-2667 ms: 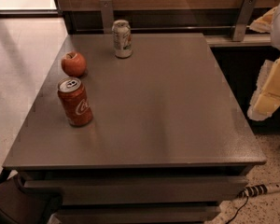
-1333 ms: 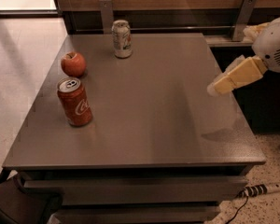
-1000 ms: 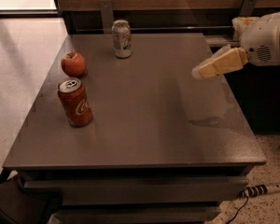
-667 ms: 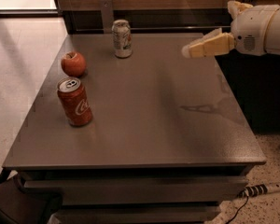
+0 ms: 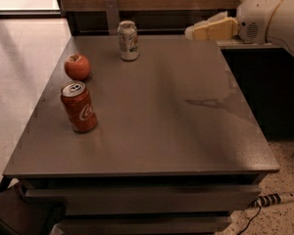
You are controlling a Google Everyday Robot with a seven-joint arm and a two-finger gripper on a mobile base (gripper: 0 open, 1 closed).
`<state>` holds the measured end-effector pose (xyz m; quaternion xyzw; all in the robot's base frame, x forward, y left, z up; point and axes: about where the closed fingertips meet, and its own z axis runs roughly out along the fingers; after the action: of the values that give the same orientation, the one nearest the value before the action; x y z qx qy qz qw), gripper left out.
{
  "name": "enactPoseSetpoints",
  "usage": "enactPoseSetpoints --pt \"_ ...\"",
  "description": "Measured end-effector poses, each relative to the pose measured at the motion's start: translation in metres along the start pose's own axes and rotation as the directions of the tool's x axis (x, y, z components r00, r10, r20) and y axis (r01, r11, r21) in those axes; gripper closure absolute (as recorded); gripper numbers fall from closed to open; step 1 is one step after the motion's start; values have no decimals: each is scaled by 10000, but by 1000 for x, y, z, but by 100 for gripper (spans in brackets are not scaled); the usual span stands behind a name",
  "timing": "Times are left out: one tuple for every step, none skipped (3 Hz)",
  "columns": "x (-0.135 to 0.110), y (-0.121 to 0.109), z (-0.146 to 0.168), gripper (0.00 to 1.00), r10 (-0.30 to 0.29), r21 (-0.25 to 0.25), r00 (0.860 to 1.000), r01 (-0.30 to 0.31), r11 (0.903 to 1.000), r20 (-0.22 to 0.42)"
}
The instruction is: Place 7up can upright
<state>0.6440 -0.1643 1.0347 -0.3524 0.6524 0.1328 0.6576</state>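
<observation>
Jaws stand wide open, pale cream and wedge-shaped, pinching nothing; the gripper hangs in the upper right of the frame, above the table's far right corner, its tips pointing left. Behind it the arm's housing is smooth, rounded white plastic with a small grille on its side.

Well apart from the gripper, in the upper left-centre of the frame, the 7up can stands near the table's far edge. It is a whitish-silver metal cylinder with faint green and red marks on its label. Its long axis is vertical, silver top facing up and base flat on the surface.

Lower left of it sits a round red apple with a dimpled top. Just below the apple stands a red Coca-Cola can, upright, its silver lid and tab showing.

The table is a flat, square, grey-brown slab with a dull sheen that carries a soft shadow of the arm on its right side. Along the top of the frame runs dark wood panelling with a grey metal bracket. To the left is pale, glossy floor; at the lower right a white power strip lies on speckled flooring.
</observation>
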Motion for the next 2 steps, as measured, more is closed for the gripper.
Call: enactPoseSetpoints --pt "2 -3 18 0 187 -259 9996 -182 9995 211" --pt "15 -8 59 0 570 -964 9979 -537 9939 318"
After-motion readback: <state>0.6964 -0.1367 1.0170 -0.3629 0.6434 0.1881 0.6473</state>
